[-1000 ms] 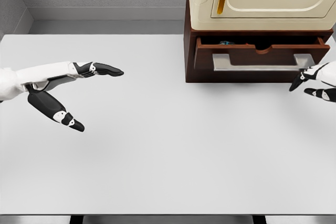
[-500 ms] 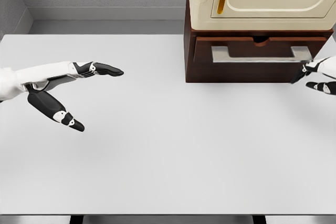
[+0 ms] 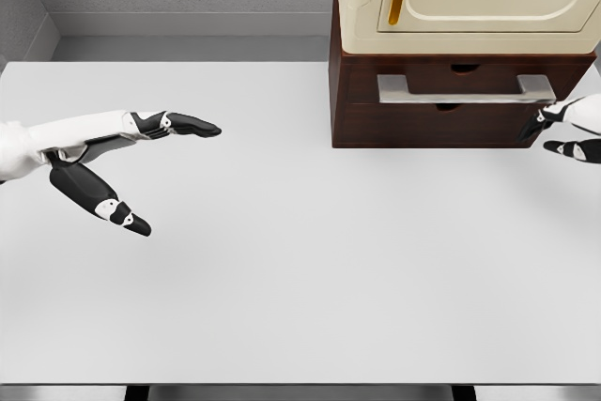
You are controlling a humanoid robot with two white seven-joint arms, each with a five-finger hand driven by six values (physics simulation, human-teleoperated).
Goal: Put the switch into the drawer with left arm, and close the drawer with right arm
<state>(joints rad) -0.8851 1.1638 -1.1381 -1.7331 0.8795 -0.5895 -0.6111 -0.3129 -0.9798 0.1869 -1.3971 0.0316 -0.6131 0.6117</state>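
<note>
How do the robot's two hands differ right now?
The left hand shows nearly whole over the table's left side, far from the drawer; the right hand is cut off by the picture's edge, fingertips beside the drawer's front. Both are white with black fingertips, fingers extended, holding nothing.

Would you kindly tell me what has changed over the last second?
The dark brown wooden drawer slid shut into its cabinet, pushed by the right hand, which moved inward with it. The left hand stayed open above the white table.

Bare table (image 3: 282,260); cabinet (image 3: 451,91) far right.
</note>
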